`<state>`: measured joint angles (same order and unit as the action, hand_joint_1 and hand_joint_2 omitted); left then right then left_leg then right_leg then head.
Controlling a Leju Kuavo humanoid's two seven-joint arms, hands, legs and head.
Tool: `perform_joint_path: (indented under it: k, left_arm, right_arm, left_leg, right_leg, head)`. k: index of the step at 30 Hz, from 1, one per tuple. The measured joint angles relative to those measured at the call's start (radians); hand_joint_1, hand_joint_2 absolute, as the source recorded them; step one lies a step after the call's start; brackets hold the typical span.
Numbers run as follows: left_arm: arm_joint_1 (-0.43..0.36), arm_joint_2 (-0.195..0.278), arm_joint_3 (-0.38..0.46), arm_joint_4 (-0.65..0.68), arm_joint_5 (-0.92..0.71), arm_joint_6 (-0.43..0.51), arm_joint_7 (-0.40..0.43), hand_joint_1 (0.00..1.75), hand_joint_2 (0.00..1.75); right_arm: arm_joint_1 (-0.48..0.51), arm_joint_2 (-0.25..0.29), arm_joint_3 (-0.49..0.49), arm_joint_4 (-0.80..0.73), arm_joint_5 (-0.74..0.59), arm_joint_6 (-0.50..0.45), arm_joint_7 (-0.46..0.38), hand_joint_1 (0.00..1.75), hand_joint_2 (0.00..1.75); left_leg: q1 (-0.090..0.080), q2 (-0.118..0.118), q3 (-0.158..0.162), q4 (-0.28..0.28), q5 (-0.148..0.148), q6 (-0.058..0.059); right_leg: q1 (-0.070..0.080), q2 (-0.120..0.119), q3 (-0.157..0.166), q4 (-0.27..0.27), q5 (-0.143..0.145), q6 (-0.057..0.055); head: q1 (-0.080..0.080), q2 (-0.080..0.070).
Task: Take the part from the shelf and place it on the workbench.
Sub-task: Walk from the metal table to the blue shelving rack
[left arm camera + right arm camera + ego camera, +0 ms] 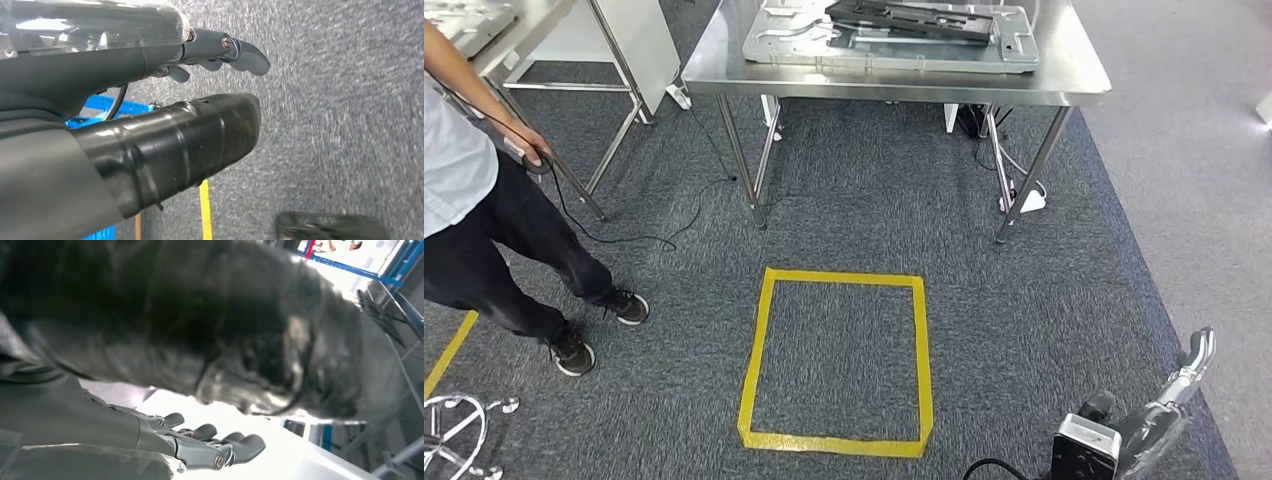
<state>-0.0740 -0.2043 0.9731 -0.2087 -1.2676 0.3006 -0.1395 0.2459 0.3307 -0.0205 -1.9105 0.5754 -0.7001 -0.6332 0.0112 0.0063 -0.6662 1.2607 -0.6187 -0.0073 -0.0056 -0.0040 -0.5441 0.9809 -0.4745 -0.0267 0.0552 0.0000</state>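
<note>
Grey carpet floor (1044, 300) everywhere, left arm hanging, right arm raised.

Steel workbench with tube legs (1064, 85) stands well ahead of the fingers. On it: a flat silver metal plate (774, 45) with a black flat frame-shaped part (904, 18) on top. Looks like the task's part already lies there, so placing seems done, or this is a fresh cycle; can't tell.

Yellow tape square on the carpet (769, 330) lies between the hands and the bench.

Person in light shirt and dark trousers (464, 200) stands off the left side.

Right hand (1189, 365): fingers loosely apart, holding nothing. Left hand (220, 55): fingers slightly curled, apart, nothing in them.

Next: keep both hands relaxed and clear of the body while walking, stop inside the tape square, mind the person.
</note>
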Motion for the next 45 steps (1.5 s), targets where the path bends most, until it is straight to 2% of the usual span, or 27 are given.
perform_joint_path:
  k: [1,2,4,6,7,9,11,15,16,17,18,20,22,24,26,29,31,32,33,35,36,37,39,40,42,44,45]
  left_arm:
    - [0.000,0.000,0.000,0.000,0.000,0.000,-0.004,0.00,0.00]
    - [0.000,0.000,0.000,0.000,0.000,0.000,-0.007,0.00,0.00]
    - [0.000,0.000,0.000,0.000,-0.001,0.000,-0.008,0.00,0.00]
    - [0.001,0.000,0.000,0.000,-0.004,0.000,-0.007,0.00,0.00]
    - [0.001,0.001,0.001,0.000,-0.005,0.000,-0.007,0.00,0.00]
    - [0.001,-0.001,0.001,0.000,-0.007,0.000,-0.007,0.00,0.00]
    - [-0.001,-0.004,0.002,0.000,-0.008,0.001,-0.005,0.00,0.00]
    - [0.004,-0.007,0.009,0.000,-0.006,0.005,-0.002,0.00,0.00]
    - [0.005,-0.008,0.013,0.000,-0.004,0.006,-0.002,0.00,0.00]
    - [0.006,-0.008,0.017,0.000,-0.002,0.007,-0.001,0.00,0.00]
    - [0.006,-0.009,0.020,0.000,0.000,0.008,-0.001,0.00,0.00]
    - [0.006,-0.011,0.027,0.000,0.005,0.013,0.001,0.00,0.00]
    - [0.005,-0.013,0.033,0.000,0.006,0.017,0.006,0.00,0.00]
    - [0.004,-0.015,0.041,0.000,0.007,0.019,0.010,0.00,0.00]
    - [0.002,-0.016,0.047,0.000,0.008,0.020,0.012,0.00,0.00]
    - [0.005,-0.016,0.051,0.000,0.009,0.022,0.012,0.00,0.00]
    - [0.006,-0.016,0.053,0.000,0.009,0.022,0.013,0.00,0.00]
    - [0.007,-0.016,0.054,0.000,0.010,0.022,0.013,0.00,0.00]
    - [0.007,-0.016,0.054,0.000,0.010,0.023,0.013,0.00,0.00]
    - [0.008,-0.015,0.056,0.000,0.009,0.025,0.014,0.00,0.00]
    - [0.009,-0.015,0.057,0.000,0.008,0.025,0.015,0.00,0.00]
    - [0.009,-0.015,0.058,0.000,0.007,0.026,0.015,0.00,0.00]
    - [0.008,-0.015,0.059,0.000,0.005,0.026,0.016,0.00,0.00]
    - [0.008,-0.015,0.060,0.000,0.004,0.026,0.017,0.00,0.00]
    - [0.008,-0.016,0.062,0.000,0.003,0.026,0.018,0.00,0.00]
    - [0.010,-0.017,0.064,0.000,0.002,0.026,0.020,0.00,0.00]
    - [0.012,-0.017,0.065,0.000,0.001,0.026,0.021,0.00,0.00]
  right_arm:
    - [0.001,-0.001,0.000,0.001,-0.008,0.000,0.017,0.00,0.00]
    - [0.001,-0.004,-0.001,0.006,-0.023,0.001,0.045,0.00,0.00]
    - [-0.003,-0.019,-0.008,0.037,-0.081,0.005,0.114,0.00,0.00]
    - [-0.018,-0.040,-0.034,0.107,-0.160,0.023,0.149,0.00,0.00]
    - [-0.028,-0.048,-0.058,0.155,-0.192,0.038,0.145,0.00,0.00]
    - [-0.055,-0.056,-0.124,0.266,-0.229,0.071,0.124,0.00,0.00]
    - [-0.085,-0.065,-0.216,0.400,-0.237,0.087,0.096,0.00,0.00]
    - [-0.161,-0.097,-0.412,0.737,-0.230,0.090,0.029,0.00,0.00]
    - [-0.173,-0.106,-0.461,0.823,-0.232,0.095,0.006,0.00,0.00]
    - [-0.183,-0.115,-0.508,0.906,-0.232,0.101,-0.013,0.00,0.00]
    - [-0.192,-0.123,-0.552,0.983,-0.228,0.104,-0.022,0.00,0.00]
    - [-0.214,-0.135,-0.626,1.126,-0.203,0.092,-0.007,0.00,0.00]
    - [-0.235,-0.140,-0.683,1.251,-0.161,0.061,0.048,0.00,0.00]
    - [-0.244,-0.140,-0.725,1.357,-0.116,0.031,0.134,0.00,0.00]
    - [-0.247,-0.138,-0.752,1.438,-0.088,0.015,0.203,0.00,0.00]
    - [-0.259,-0.136,-0.772,1.509,-0.076,0.008,0.230,0.00,0.00]
    - [-0.265,-0.136,-0.783,1.543,-0.068,0.009,0.249,0.00,0.00]
    - [-0.266,-0.136,-0.787,1.557,-0.056,0.010,0.277,0.00,0.00]
    - [-0.268,-0.136,-0.789,1.572,-0.038,0.012,0.320,0.00,0.00]
    - [-0.270,-0.131,-0.788,1.600,0.009,0.021,0.421,0.00,0.00]
    - [-0.271,-0.127,-0.785,1.612,0.033,0.028,0.460,0.00,0.00]
    - [-0.271,-0.124,-0.780,1.622,0.055,0.037,0.489,0.00,0.00]
    - [-0.271,-0.120,-0.767,1.639,0.088,0.055,0.523,0.00,0.00]
    - [-0.270,-0.119,-0.761,1.647,0.098,0.062,0.534,0.00,0.00]
    - [-0.271,-0.117,-0.751,1.657,0.111,0.070,0.549,0.00,0.00]
    - [-0.274,-0.116,-0.741,1.664,0.123,0.080,0.558,0.00,0.00]
    - [-0.276,-0.116,-0.736,1.667,0.128,0.084,0.561,0.00,0.00]
  left_leg:
    - [0.000,0.000,0.004,0.020,0.005,0.000]
    - [0.000,-0.001,0.026,0.001,0.026,0.002]
    - [0.000,-0.020,0.114,-0.131,0.079,0.012]
    - [-0.001,-0.047,0.186,-0.252,0.094,0.021]
    - [-0.003,-0.054,0.198,-0.277,0.090,0.023]
    - [-0.001,-0.042,0.198,-0.288,0.094,0.028]
    - [0.004,-0.026,0.195,-0.297,0.106,0.040]
    - [0.005,0.011,0.184,-0.299,0.116,0.050]
    - [0.005,0.019,0.182,-0.296,0.116,0.050]
    - [0.005,0.028,0.181,-0.294,0.115,0.048]
    - [0.005,0.036,0.182,-0.292,0.113,0.046]
    - [0.001,0.053,0.185,-0.288,0.106,0.038]
    - [-0.006,0.070,0.187,-0.284,0.100,0.028]
    - [-0.008,0.088,0.192,-0.284,0.094,0.019]
    - [-0.004,0.072,0.186,-0.260,0.069,0.010]
    - [-0.001,0.013,0.108,-0.084,-0.030,0.004]
    - [-0.001,0.004,0.057,0.020,-0.058,0.006]
    - [-0.001,0.002,0.056,0.018,-0.040,0.010]
    - [-0.002,-0.002,0.072,-0.025,-0.005,0.015]
    - [-0.004,-0.044,0.131,-0.165,0.071,0.030]
    - [-0.005,-0.066,0.151,-0.219,0.092,0.034]
    - [-0.007,-0.084,0.161,-0.249,0.100,0.038]
    - [-0.008,-0.076,0.163,-0.261,0.101,0.040]
    - [-0.006,-0.064,0.166,-0.266,0.106,0.043]
    - [0.000,-0.038,0.171,-0.280,0.118,0.053]
    - [0.000,-0.010,0.169,-0.283,0.123,0.058]
    - [-0.001,0.005,0.168,-0.282,0.123,0.058]
  right_leg:
    - [0.001,0.003,-0.009,0.003,0.005,0.001]
    - [0.002,0.008,-0.017,0.007,0.009,0.003]
    - [0.003,0.020,-0.029,0.015,0.016,0.008]
    - [0.003,0.034,-0.039,0.022,0.023,0.016]
    - [0.003,0.040,-0.044,0.024,0.029,0.022]
    - [0.005,0.054,-0.049,0.022,0.039,0.034]
    - [0.004,0.046,-0.063,0.047,0.020,0.047]
    - [-0.005,0.016,-0.160,0.271,-0.095,0.070]
    - [-0.007,0.014,-0.168,0.297,-0.098,0.073]
    - [-0.009,0.010,-0.155,0.281,-0.081,0.074]
    - [-0.009,0.003,-0.124,0.229,-0.051,0.073]
    - [-0.003,-0.042,-0.051,0.091,-0.001,0.064]
    - [0.007,-0.070,-0.023,0.026,0.010,0.047]
    - [0.009,-0.052,-0.026,0.026,0.009,0.032]
    - [0.006,-0.032,-0.028,0.023,0.011,0.018]
    - [0.004,0.000,-0.033,0.022,0.016,0.001]
    - [0.008,0.026,-0.034,0.024,0.018,-0.002]
    - [0.011,0.038,-0.033,0.025,0.018,-0.002]
    - [0.013,0.051,-0.032,0.026,0.018,-0.002]
    - [0.016,0.073,-0.033,0.033,0.018,-0.001]
    - [0.016,0.083,-0.037,0.037,0.019,0.001]
    - [0.014,0.092,-0.042,0.040,0.021,0.005]
    - [0.011,0.114,-0.051,0.040,0.028,0.018]
    - [0.011,0.112,-0.053,0.042,0.028,0.024]
    - [0.014,0.074,-0.071,0.082,-0.002,0.036]
    - [0.008,0.027,-0.122,0.195,-0.069,0.048]
    - [0.002,0.019,-0.152,0.261,-0.097,0.054]
  head:
    - [0.000,0.000]
    - [0.000,0.000]
    - [0.000,0.000]
    - [0.000,0.000]
    - [0.000,0.000]
    - [0.000,0.000]
    - [0.002,0.000]
    - [0.004,0.000]
    - [0.004,0.000]
    - [0.004,0.000]
    - [0.004,0.000]
    - [0.004,0.000]
    - [0.003,0.000]
    - [0.003,0.000]
    - [0.003,0.000]
    - [0.002,0.000]
    - [0.002,0.000]
    - [0.002,0.000]
    - [0.002,0.000]
    - [0.003,0.000]
    - [0.003,0.000]
    - [0.003,0.000]
    - [0.002,0.000]
    - [0.003,0.000]
    - [0.005,0.000]
    - [0.006,0.000]
    - [0.006,0.000]
